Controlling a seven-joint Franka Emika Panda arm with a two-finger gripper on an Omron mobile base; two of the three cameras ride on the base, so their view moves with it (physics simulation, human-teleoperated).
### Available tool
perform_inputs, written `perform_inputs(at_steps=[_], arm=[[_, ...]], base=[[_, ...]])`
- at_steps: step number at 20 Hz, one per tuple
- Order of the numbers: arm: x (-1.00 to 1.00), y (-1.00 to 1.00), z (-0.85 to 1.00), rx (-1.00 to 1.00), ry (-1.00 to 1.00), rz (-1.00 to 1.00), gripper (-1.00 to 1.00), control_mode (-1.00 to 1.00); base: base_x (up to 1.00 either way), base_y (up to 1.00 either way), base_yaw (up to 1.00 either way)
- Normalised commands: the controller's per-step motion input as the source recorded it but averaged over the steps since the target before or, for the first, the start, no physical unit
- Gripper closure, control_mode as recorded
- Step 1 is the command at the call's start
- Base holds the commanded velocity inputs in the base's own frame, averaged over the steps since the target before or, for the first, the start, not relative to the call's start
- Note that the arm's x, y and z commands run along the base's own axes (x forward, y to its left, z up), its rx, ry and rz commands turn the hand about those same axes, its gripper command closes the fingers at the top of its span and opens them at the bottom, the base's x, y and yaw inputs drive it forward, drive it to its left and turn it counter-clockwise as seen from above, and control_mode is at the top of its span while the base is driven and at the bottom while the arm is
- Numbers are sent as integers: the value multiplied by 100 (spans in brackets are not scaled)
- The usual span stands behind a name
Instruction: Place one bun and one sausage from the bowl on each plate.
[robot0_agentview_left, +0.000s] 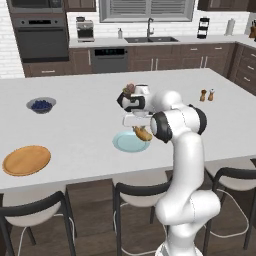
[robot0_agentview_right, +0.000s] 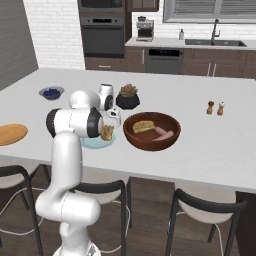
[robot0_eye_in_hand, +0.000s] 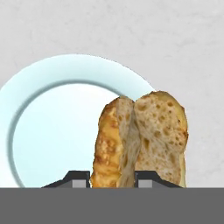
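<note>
One bun (robot0_eye_in_hand: 140, 140) clamped in gripper (robot0_eye_in_hand: 113, 177), hanging over the light-blue plate's (robot0_eye_in_hand: 26, 105) right rim.

A golden split bun (robot0_eye_in_hand: 142, 140) hangs above the pale-blue plate (robot0_eye_in_hand: 52, 83) (orange plate (robot0_agentview_left: 26, 160) bare), bowl (robot0_agentview_right: 151, 131) holding bun and sausage.

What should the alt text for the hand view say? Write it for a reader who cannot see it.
A split golden bun is clamped between the gripper fingertips, hanging above the right edge of a pale blue plate. The plate sits on a white counter.
</note>
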Motion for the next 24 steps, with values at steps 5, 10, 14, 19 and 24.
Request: perform_inputs(at_steps=[5,10,14,19,24], arm=[[0,0,-14,0,-2,0,100,-100],[0,0,-17,0,0,0,100,-100],[0,0,0,0,0,0,100,-100],[0,0,0,0,0,0,-100,-100],[0,0,0,0,0,0,-100,-100]], base=[[0,0,0],[0,0,0],[0,0,0],[0,0,0],[0,0,0]])
